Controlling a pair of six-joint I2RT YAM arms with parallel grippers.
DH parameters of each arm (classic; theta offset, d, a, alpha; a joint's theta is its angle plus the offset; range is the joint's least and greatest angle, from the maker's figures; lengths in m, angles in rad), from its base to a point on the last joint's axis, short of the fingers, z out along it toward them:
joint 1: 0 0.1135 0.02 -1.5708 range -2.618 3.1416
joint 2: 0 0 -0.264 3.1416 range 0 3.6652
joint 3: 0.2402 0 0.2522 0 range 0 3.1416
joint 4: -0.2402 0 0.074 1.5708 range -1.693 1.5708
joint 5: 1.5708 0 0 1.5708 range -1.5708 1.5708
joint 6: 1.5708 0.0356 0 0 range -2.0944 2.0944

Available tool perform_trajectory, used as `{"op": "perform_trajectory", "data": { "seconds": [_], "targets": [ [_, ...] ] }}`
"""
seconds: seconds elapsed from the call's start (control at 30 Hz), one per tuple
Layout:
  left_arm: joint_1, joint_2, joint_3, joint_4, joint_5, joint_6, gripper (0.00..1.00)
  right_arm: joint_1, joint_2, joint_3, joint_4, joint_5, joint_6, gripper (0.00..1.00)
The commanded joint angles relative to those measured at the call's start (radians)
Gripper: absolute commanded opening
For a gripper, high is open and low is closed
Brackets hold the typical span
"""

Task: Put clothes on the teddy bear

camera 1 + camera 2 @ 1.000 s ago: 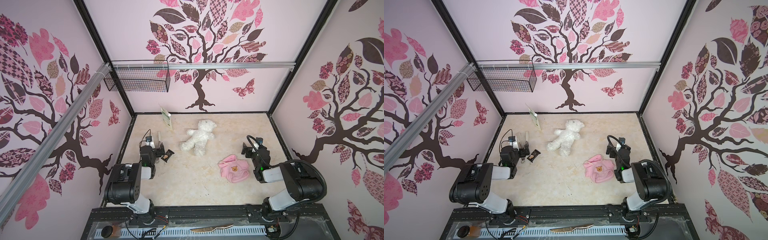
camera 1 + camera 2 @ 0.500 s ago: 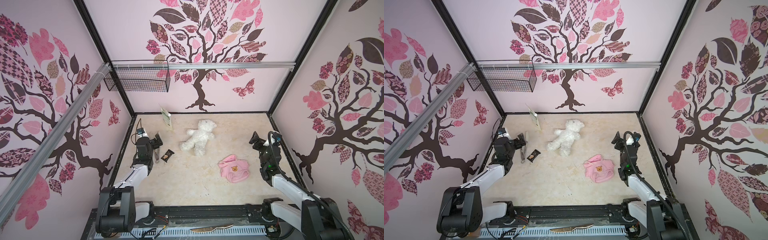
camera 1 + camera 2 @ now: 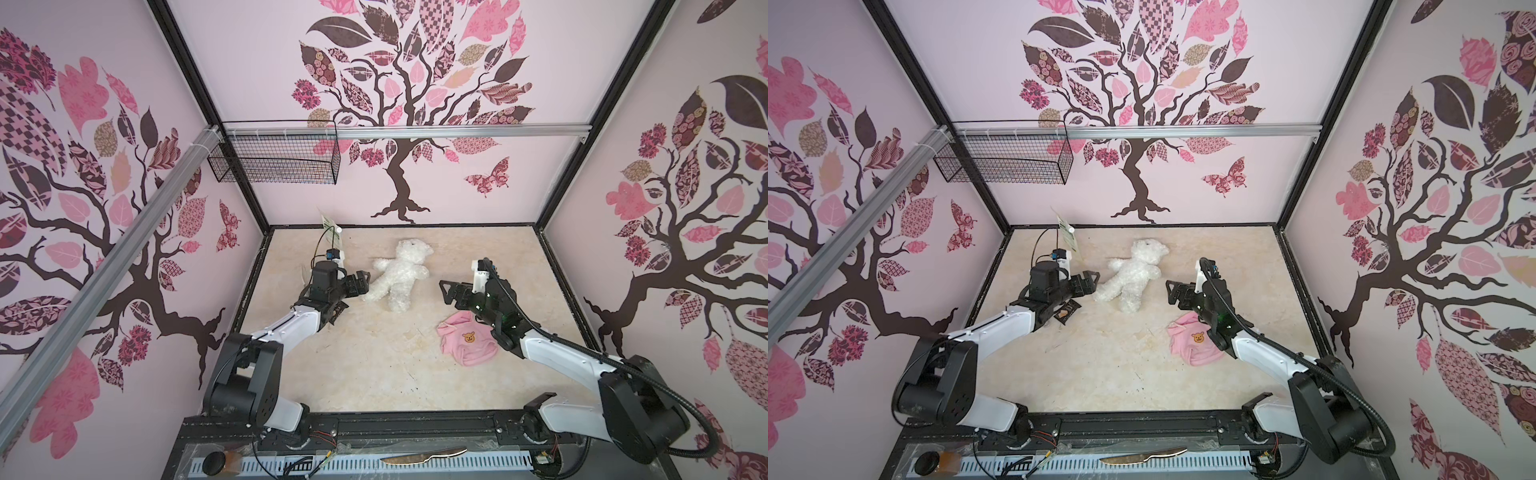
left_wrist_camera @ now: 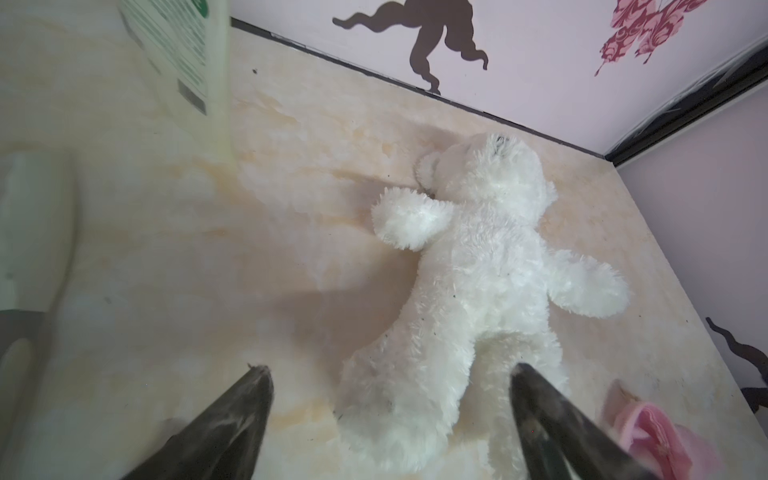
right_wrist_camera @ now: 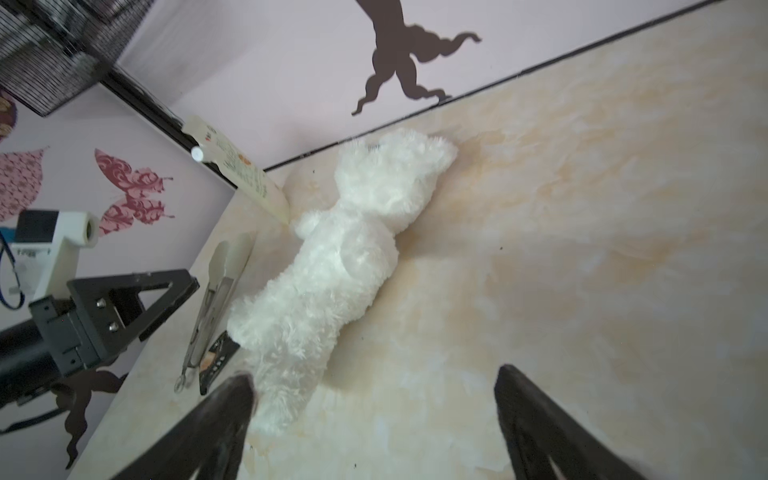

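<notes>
I'm driving this from afar in a robot test booth dressed up as a nursery, not a real room. The pale pink walls (image 3: pixel 457 208) carry stick-on trees (image 3: pixel 399 178) and butterflies (image 3: pixel 487 178), yet black frame posts (image 3: pixel 600 116) hold them, with a bare aluminium rail (image 3: pixel 478 132) and a wire basket (image 3: pixel 274 162) hung across. A marble-look bench (image 3: pixel 374 365) fills the box, a teddy bear (image 3: pixel 401 274) lies on it, and my left arm (image 3: pixel 286 326) and right arm (image 3: pixel 561 353) are bolted to a black track (image 3: pixel 415 424) at its front edge.
</notes>
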Motion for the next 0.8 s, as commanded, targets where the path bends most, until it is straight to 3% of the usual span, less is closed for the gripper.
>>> {"op": "perform_trajectory", "data": {
  "seconds": [0.0, 0.2, 0.53, 0.77],
  "targets": [
    [0.001, 0.138, 0.144, -0.083, 0.17, 0.001, 0.91, -0.003, 0.055, 0.049, -0.041, -0.091, 0.009, 0.93],
    [-0.041, 0.332, 0.289, -0.032, 0.359, -0.068, 0.89, -0.003, 0.046, 0.024, -0.077, -0.052, -0.02, 0.95],
    [-0.227, 0.468, 0.458, -0.037, 0.383, -0.097, 0.84, -0.004, -0.075, -0.044, -0.306, 0.117, -0.059, 0.94],
    [-0.245, 0.495, 0.472, -0.06, 0.287, -0.092, 0.85, -0.006, -0.089, -0.005, -0.341, 0.121, -0.108, 0.94]
  ]
}}
